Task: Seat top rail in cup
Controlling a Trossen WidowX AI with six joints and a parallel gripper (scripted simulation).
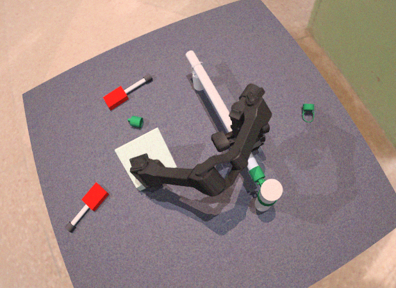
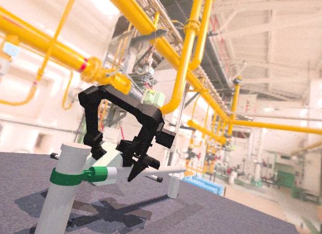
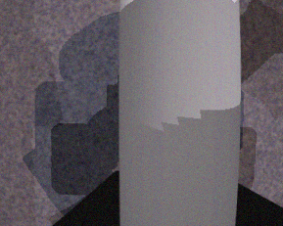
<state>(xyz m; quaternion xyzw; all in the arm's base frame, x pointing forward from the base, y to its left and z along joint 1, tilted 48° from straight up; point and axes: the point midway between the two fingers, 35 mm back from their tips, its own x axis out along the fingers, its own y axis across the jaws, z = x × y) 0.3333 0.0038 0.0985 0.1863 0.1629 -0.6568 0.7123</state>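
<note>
The white top rail point(image 1: 211, 93) point(image 2: 166, 170) point(image 3: 178, 72) runs level from the loop cap on the short post point(image 1: 198, 83) point(image 2: 173, 187) to the green rail-end cup point(image 1: 257, 174) point(image 2: 98, 174). Its near end is inside the cup's mouth; how deep is hidden. The cup hangs on the green brace band point(image 1: 266, 200) point(image 2: 65, 178), which sits around the big white post point(image 2: 56, 206) a little below its cap point(image 1: 270, 189) point(image 2: 75, 146). My gripper point(image 2: 131, 172) point(image 3: 165, 181) is shut on the rail, between the cup and the short post. The arm hides the fingers in the top view.
Two red blocks point(image 1: 116, 98) point(image 1: 95, 196) with white, dark-tipped rods lie at the left. A loose green cap point(image 1: 136, 122) lies near the pale base plate point(image 1: 150, 144). A green loop cap point(image 1: 308, 107) lies at the right on the dark mat point(image 1: 256, 32).
</note>
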